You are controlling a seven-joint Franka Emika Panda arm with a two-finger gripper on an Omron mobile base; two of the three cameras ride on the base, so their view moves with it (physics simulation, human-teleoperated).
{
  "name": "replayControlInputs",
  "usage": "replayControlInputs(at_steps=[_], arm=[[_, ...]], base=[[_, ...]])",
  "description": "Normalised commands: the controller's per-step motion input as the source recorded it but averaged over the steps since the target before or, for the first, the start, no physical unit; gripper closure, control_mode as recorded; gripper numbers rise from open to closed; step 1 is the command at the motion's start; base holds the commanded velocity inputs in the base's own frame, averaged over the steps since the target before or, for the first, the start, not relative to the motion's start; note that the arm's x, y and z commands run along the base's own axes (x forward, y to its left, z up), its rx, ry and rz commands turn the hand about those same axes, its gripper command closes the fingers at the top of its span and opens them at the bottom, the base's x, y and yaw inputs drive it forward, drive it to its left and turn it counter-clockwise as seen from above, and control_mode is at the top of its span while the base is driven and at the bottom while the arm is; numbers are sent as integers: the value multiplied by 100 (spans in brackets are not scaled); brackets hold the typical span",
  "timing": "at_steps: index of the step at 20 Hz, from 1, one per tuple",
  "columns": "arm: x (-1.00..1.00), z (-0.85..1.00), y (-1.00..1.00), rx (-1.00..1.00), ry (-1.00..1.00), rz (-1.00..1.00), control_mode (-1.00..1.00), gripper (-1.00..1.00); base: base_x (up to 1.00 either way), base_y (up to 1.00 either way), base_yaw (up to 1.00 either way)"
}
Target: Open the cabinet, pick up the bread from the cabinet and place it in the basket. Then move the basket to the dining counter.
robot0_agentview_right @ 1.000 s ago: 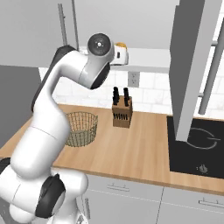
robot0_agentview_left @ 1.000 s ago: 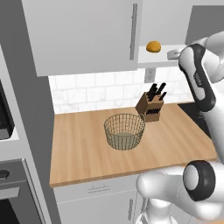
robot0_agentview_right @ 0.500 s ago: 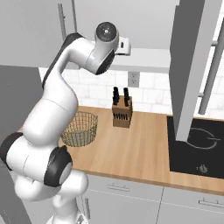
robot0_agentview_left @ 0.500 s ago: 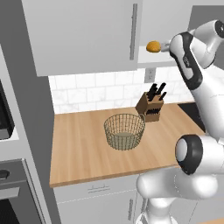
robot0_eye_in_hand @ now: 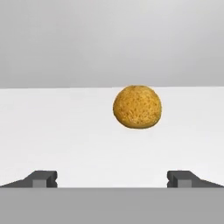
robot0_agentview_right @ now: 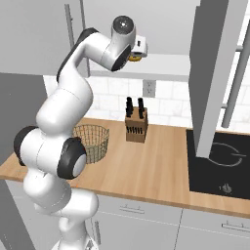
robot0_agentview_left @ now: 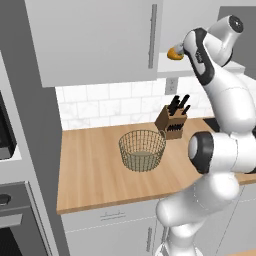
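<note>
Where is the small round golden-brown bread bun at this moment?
The bread bun sits on the white cabinet shelf, just ahead of the open gripper, above the knife block.

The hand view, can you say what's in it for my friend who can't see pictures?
A small round golden bun sits on a white shelf, straight ahead and a bit right of centre. The robot's gripper is open, its two dark fingertips wide apart at the bottom, not touching the bun. Behind the bun is a plain grey wall.
</note>
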Motion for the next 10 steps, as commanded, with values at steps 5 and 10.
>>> replayControlInputs(at_steps=[5,10], arm=[[51,-1,-3,0,3,0,-100,-100],[40,-19,-9,0,0,0,-100,-100]], base=[[0,0,0],[0,0,0]])
